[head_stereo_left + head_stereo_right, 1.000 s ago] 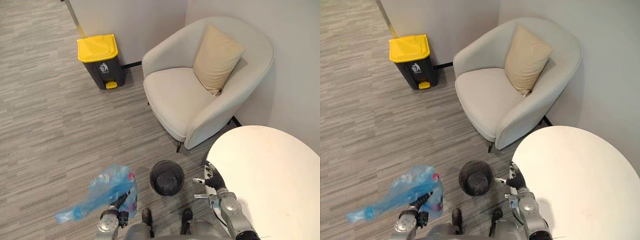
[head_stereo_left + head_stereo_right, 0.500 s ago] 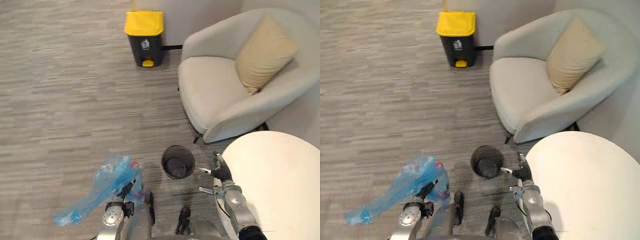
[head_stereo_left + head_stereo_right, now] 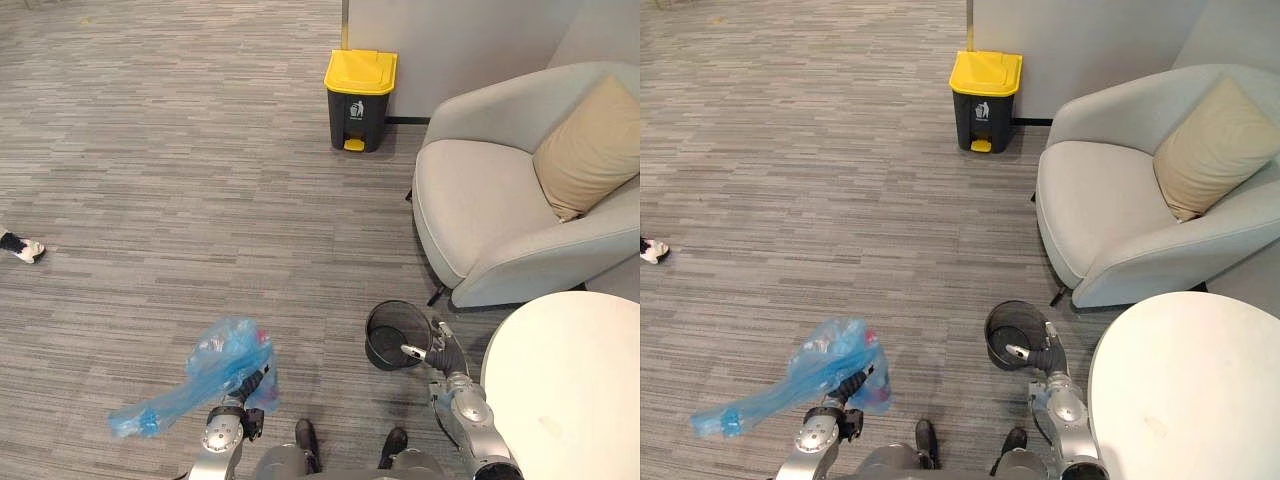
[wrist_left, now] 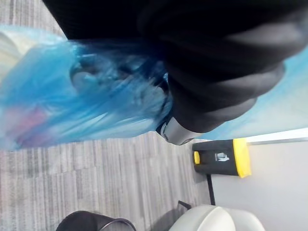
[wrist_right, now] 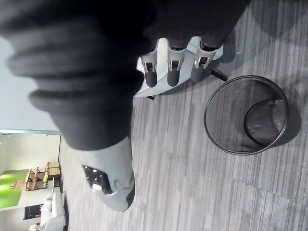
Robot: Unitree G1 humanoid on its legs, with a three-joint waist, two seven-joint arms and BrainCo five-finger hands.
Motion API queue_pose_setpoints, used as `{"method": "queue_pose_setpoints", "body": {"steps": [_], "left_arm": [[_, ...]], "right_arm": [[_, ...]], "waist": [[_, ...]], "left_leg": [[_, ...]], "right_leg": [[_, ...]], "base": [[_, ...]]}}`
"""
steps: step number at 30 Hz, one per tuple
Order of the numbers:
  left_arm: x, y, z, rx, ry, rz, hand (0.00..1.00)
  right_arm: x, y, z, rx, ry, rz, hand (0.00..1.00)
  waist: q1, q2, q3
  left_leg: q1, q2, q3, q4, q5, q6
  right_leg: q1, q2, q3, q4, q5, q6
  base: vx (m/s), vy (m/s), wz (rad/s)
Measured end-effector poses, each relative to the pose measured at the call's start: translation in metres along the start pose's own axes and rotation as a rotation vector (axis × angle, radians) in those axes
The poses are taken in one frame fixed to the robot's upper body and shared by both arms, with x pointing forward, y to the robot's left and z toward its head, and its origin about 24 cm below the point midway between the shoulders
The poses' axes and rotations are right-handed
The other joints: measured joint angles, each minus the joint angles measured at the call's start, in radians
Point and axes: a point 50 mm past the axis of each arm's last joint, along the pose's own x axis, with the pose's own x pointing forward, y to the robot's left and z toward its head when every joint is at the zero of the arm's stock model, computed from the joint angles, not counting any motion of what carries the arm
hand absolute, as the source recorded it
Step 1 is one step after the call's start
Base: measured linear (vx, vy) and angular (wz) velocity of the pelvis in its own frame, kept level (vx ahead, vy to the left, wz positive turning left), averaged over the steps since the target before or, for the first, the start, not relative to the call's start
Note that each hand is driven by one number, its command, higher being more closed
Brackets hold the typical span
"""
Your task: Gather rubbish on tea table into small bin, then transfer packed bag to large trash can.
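Left hand [image 3: 246, 392] clutching blue bag [image 3: 214, 362], right hand [image 3: 446, 353] loosely spread, yellow-lidded can [image 3: 359, 98], white pictogram [image 3: 356, 109]

You have grey striped carpet floor [image 3: 180, 150] across the whole scene. At two o'clock sits a pale grey rounded armchair [image 3: 480, 210] with a tan square cushion [image 3: 590, 150] against its back; a white wall [image 3: 460, 40] rises at twelve o'clock.

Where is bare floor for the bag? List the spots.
Widest bare floor: left of the trash can and armchair, ahead of the bag. The table top is bare too. Crowded: the gap between small bin, armchair and table.
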Motion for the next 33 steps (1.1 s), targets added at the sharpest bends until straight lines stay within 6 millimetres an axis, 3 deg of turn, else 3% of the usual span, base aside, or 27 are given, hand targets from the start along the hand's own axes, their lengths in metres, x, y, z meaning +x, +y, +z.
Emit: {"method": "queue_pose_setpoints", "body": {"steps": [6,8,11,13,14,15,16,18,20,22,23,24,25,26,27,28,29,30,33], "left_arm": [[-0.002,0.005,-0.007,-0.005,0.028,0.021,1.0],[-0.005,0.007,-0.01,-0.001,0.038,0.025,1.0],[-0.011,0.013,-0.018,0.015,0.06,0.033,1.0],[-0.015,0.014,-0.02,0.017,0.065,0.032,1.0],[-0.013,0.015,-0.017,0.02,0.054,0.035,1.0],[-0.012,0.016,-0.016,0.023,0.051,0.037,1.0],[-0.009,0.017,-0.012,0.026,0.036,0.037,1.0],[-0.003,0.023,-0.004,0.037,0.013,0.048,1.0],[-0.003,0.023,-0.003,0.033,0.01,0.051,1.0],[-0.003,0.024,-0.003,0.032,0.01,0.058,1.0],[-0.002,0.021,-0.003,0.021,0.014,0.055,1.0],[-0.003,0.019,-0.002,0.01,0.004,0.054,1.0],[-0.003,0.019,-0.002,0.003,0.003,0.058,1.0],[-0.003,0.02,-0.001,-0.013,0.002,0.067,1.0],[-0.003,0.021,-0.001,-0.024,-0.001,0.077,1.0],[-0.004,0.022,0.002,-0.036,-0.016,0.086,1.0],[-0.006,0.021,0.006,-0.04,-0.039,0.083,1.0],[-0.008,0.02,0.007,-0.044,-0.044,0.08,1.0],[-0.006,0.019,0.015,-0.05,-0.077,0.076,1.0]], "right_arm": [[0.003,0.001,-0.006,-0.008,0.042,0.004,0.0],[0.002,0.002,-0.011,-0.019,0.065,0.009,0.0],[-0.003,0.002,-0.019,-0.02,0.095,0.021,0.0],[-0.006,-0.002,-0.023,-0.027,0.107,0.014,0.0],[-0.007,-0.004,-0.025,-0.029,0.113,0.011,0.0],[-0.007,-0.003,-0.026,-0.028,0.12,0.014,0.0],[-0.007,-0.002,-0.027,-0.027,0.125,0.019,0.0],[-0.008,-0.004,-0.029,-0.028,0.133,0.013,0.0],[-0.01,-0.006,-0.031,-0.027,0.139,0.009,0.0],[-0.014,-0.01,-0.036,-0.015,0.157,-0.008,0.0],[-0.017,-0.018,-0.041,-0.008,0.173,-0.038,0.0],[-0.02,-0.024,-0.044,-0.001,0.186,-0.059,0.0],[-0.02,-0.025,-0.044,0.002,0.185,-0.065,0.0],[-0.02,-0.025,-0.043,0.003,0.18,-0.063,0.0],[-0.02,-0.023,-0.042,0.004,0.177,-0.059,0.0],[-0.019,-0.021,-0.037,0.011,0.156,-0.052,0.0],[-0.017,-0.019,-0.029,0.025,0.118,-0.054,0.0],[-0.016,-0.019,-0.024,0.028,0.099,-0.055,0.0],[-0.01,-0.018,-0.012,0.031,0.046,-0.053,0.0]], "waist": [[0.001,-0.007,0.001],[-0.002,-0.035,0.006],[-0.001,-0.089,0.008],[-0.012,-0.096,0.009],[-0.025,-0.083,0.019],[-0.03,-0.062,0.033],[-0.029,-0.054,0.037],[-0.039,-0.052,0.04],[-0.044,-0.056,0.037],[-0.057,-0.07,0.029],[-0.06,-0.047,0.026],[-0.055,-0.015,0.021],[-0.055,-0.004,0.023],[-0.054,0.008,0.027],[-0.053,0.009,0.028],[-0.048,0.005,0.03],[-0.04,-0.004,0.032],[-0.031,-0.008,0.032],[-0.007,-0.02,0.028]], "left_leg": [[0.006,-0.013,-0.014,-0.03,0.011,-0.006],[-0.019,-0.035,-0.014,-0.003,-0.021,0.02],[-0.024,-0.074,-0.065,0.032,-0.062,0.036],[-0.021,-0.092,-0.11,0.049,-0.081,0.051],[-0.014,-0.091,-0.156,0.069,-0.088,0.059],[-0.014,-0.078,-0.175,0.083,-0.097,0.066],[-0.015,-0.055,-0.209,0.096,-0.111,0.07],[0.005,-0.049,-0.259,0.094,-0.126,0.055],[0.022,-0.058,-0.273,0.096,-0.136,0.038],[0.046,-0.082,-0.311,0.128,-0.185,0.012],[0.045,-0.069,-0.332,0.171,-0.227,-0.006],[0.029,-0.035,-0.307,0.225,-0.252,-0.047],[0.014,-0.017,-0.286,0.277,-0.264,-0.066],[-0.029,0.027,-0.232,0.426,-0.278,-0.099],[-0.056,0.058,-0.194,0.531,-0.271,-0.111],[-0.101,0.123,-0.121,0.699,-0.283,-0.127],[-0.122,0.173,-0.059,0.795,-0.291,-0.115],[-0.135,0.188,-0.034,0.815,-0.298,-0.103],[-0.234,0.197,-0.016,0.755,-0.318,-0.067]], "right_leg": [[-0.013,-0.013,-0.012,0.031,-0.021,0.012],[-0.07,-0.078,-0.015,0.18,-0.114,0.031],[-0.086,-0.144,-0.004,0.313,-0.19,0.075],[-0.11,-0.156,0.103,0.415,-0.164,0.081],[-0.186,-0.159,0.174,0.575,-0.126,0.046],[-0.209,-0.139,0.209,0.593,-0.168,0.055],[-0.24,-0.07,0.253,0.566,-0.212,0.036],[-0.288,0.004,0.265,0.444,-0.219,0.03],[-0.295,0.031,0.279,0.375,-0.196,-0.006],[-0.29,0.051,0.279,0.301,-0.144,-0.058],[-0.271,0.059,0.265,0.317,-0.106,-0.078],[-0.248,0.085,0.248,0.3,-0.129,-0.089],[-0.231,0.098,0.241,0.288,-0.139,-0.092],[-0.182,0.125,0.233,0.26,-0.146,-0.103],[-0.147,0.143,0.233,0.242,-0.149,-0.108],[-0.075,0.172,0.245,0.205,-0.155,-0.12],[-0.022,0.185,0.266,0.185,-0.163,-0.131],[-0.006,0.187,0.284,0.176,-0.164,-0.134],[0.04,0.183,0.376,0.11,-0.164,-0.133]], "base": [[-0.03,0.025,0.07],[-0.02,0.063,0.25],[0.06,0.029,0.47],[0.19,0.058,0.74],[0.23,0.094,0.94],[0.28,0.032,0.83],[0.23,-0.011,0.55],[0.25,-0.054,0.78],[0.29,-0.097,0.61],[0.32,-0.149,0.63],[0.46,-0.203,0.51],[0.46,-0.199,0.42],[0.46,-0.192,0.12],[0.31,-0.142,0.04],[0.4,-0.16,-0.15],[0.4,-0.127,-0.42],[0.37,-0.108,-0.55],[0.33,-0.056,-0.75],[0.27,0.058,-0.81]]}}
